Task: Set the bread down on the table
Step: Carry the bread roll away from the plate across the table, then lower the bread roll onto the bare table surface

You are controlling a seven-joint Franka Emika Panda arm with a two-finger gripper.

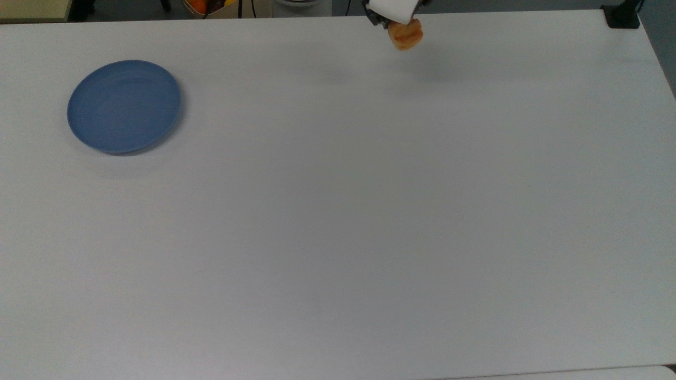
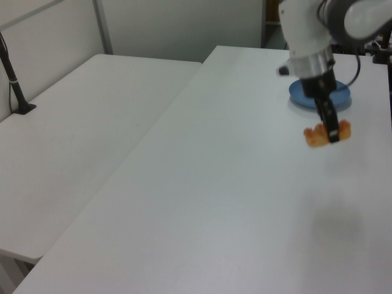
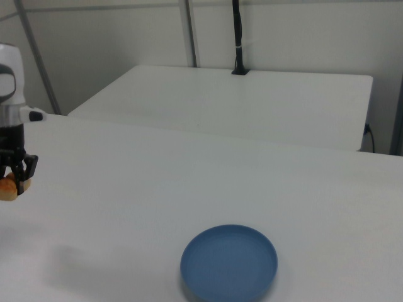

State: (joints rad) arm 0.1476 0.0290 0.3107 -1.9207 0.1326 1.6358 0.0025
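Above the table (image 2: 202, 202), fingers (image 2: 331, 127) pinch the bread (image 2: 318, 136), its shadow in the left view.

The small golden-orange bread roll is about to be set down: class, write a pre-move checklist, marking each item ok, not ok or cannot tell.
1. Small golden-orange bread roll gripped in the black two-finger hand: ok, fingers closed on it in the left view.
2. Roll off the round blue plate: ok, far toward the top view's right.
3. Large white tabletop bare beneath the roll: ok.
4. Roll low enough to release: not ok, its shadow lies apart from it in the left view.
5. Roll level in the grip: cannot tell.
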